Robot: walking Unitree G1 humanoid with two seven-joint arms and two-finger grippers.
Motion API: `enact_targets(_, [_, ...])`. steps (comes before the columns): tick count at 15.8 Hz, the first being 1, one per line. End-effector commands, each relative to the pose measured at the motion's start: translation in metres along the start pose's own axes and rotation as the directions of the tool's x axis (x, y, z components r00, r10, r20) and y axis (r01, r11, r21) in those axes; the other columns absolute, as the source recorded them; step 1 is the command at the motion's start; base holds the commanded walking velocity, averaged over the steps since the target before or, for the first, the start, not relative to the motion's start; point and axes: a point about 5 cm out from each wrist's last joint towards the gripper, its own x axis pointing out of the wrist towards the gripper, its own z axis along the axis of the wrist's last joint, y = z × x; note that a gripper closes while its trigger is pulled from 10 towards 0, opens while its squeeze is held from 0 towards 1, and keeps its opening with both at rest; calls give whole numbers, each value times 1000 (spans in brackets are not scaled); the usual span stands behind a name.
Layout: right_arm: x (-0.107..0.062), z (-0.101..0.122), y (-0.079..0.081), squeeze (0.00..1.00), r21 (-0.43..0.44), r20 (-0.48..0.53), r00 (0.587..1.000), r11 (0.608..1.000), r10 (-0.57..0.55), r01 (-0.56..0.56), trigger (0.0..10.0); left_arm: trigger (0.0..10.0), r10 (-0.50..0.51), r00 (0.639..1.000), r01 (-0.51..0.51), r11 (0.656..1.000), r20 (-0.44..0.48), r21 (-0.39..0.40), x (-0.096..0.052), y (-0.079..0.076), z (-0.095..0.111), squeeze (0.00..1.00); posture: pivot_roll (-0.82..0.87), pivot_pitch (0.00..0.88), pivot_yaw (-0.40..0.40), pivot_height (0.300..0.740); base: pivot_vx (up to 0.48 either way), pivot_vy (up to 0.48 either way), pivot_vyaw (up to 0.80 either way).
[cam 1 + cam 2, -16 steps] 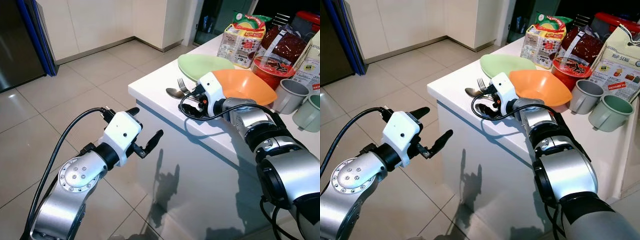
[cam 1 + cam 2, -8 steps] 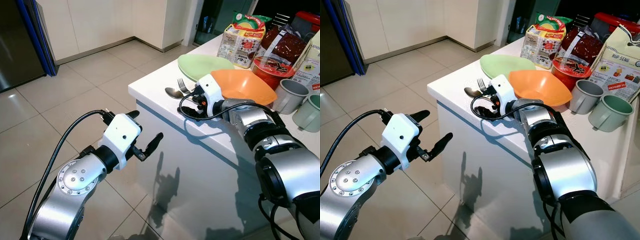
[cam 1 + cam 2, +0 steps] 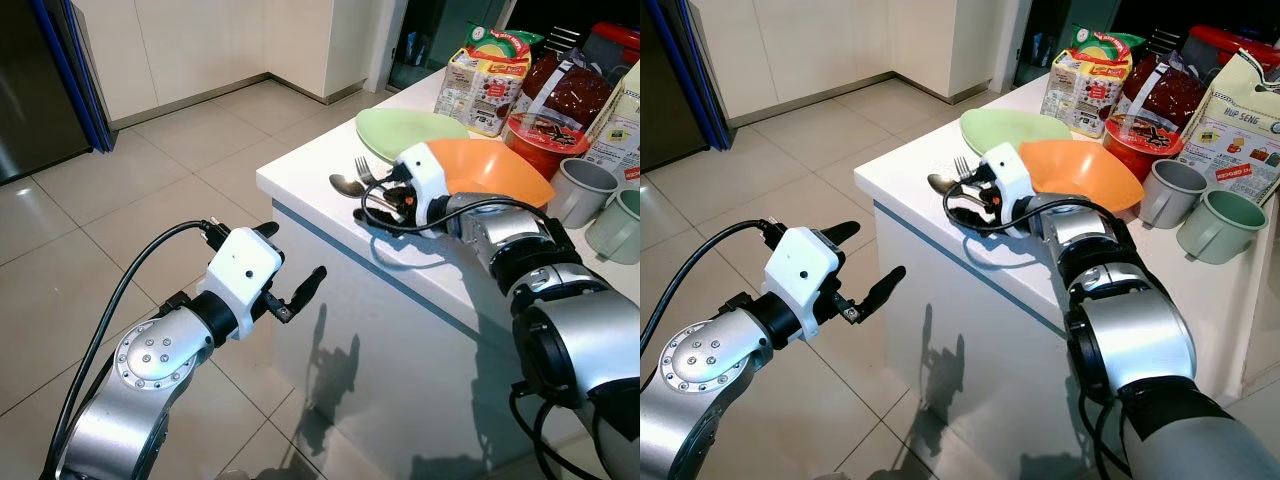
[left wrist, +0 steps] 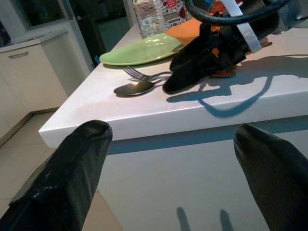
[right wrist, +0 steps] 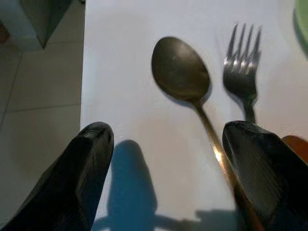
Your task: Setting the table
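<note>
A metal spoon (image 5: 185, 77) and a fork (image 5: 243, 79) lie side by side near the corner of the white counter (image 3: 300, 175). My right gripper (image 3: 378, 200) rests low on the counter just behind them, open, its fingers (image 5: 82, 183) on either side of the spoon's handle. A pale green plate (image 3: 405, 130) and an orange bowl (image 3: 490, 170) sit behind the cutlery. My left gripper (image 3: 295, 260) hovers open in the air beside the counter, a little higher than its top, with nothing in it.
Two grey-green mugs (image 3: 1200, 215) stand at the right. Food packets (image 3: 490, 75) and a red cup of noodles (image 3: 540, 140) crowd the back of the counter. Tiled floor (image 3: 150, 200) spreads to the left, with a dark fridge (image 3: 35, 80) at the far left.
My right gripper has crept forward along the counter toward the spoon and fork. The left arm has barely moved.
</note>
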Motion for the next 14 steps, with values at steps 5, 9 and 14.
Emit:
enact_targets(5, [-3,10,-5,0,-18,24,998,998,-56,57,10000,10000,-7,1000,7,1000,25,2,-2,-5,9,0,80,13,-135,740,0,0,0])
enact_targets(9, [1,5,-5,0,45,49,990,991,-129,127,10000,10000,6,999,-6,1000,42,-2,-4,-1,16,0,101,49,-137,740,0,0,0])
enact_targets(14, [4,-10,-3,0,72,13,989,987,-147,146,10000,10000,9,1000,-9,1000,30,-5,-9,-2,17,0,114,74,-142,740,0,0,0])
